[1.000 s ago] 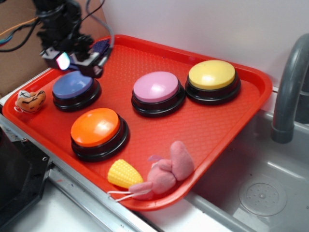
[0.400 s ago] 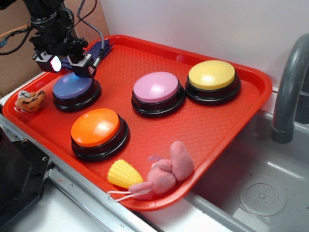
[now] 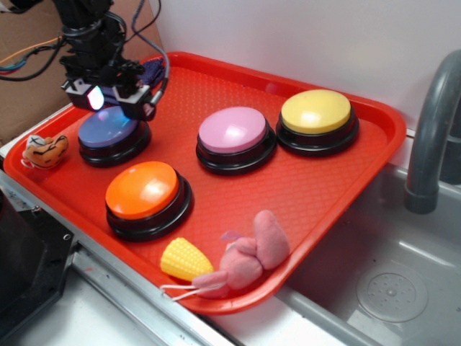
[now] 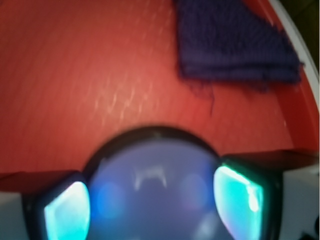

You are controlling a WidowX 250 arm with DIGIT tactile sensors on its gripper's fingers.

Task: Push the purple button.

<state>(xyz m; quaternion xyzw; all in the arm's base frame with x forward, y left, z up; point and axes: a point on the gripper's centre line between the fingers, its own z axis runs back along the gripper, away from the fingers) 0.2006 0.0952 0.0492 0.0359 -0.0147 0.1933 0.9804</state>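
Note:
The purple button (image 3: 106, 131), a periwinkle dome on a black base, sits at the left end of the red tray (image 3: 338, 194). My gripper (image 3: 115, 103) hangs directly over its far half, very close to the dome; contact cannot be told. It is open, and its two fingers glow teal. In the wrist view the purple button (image 4: 155, 185) fills the lower middle, with one lit pad (image 4: 67, 212) on the left and the other on the right, and my gripper (image 4: 155, 202) holds nothing.
On the tray are an orange button (image 3: 144, 189), a pink-lilac button (image 3: 234, 130) and a yellow button (image 3: 315, 112). A dark blue cloth (image 4: 235, 42) lies behind the gripper. A corn toy (image 3: 186, 259), pink plush (image 3: 248, 256) and small tiger toy (image 3: 45, 150) sit near edges. Faucet (image 3: 432, 130) and sink at right.
The gripper swung left and up off the button's far edge, then came back right and lower, so it now sits closer over the purple dome.

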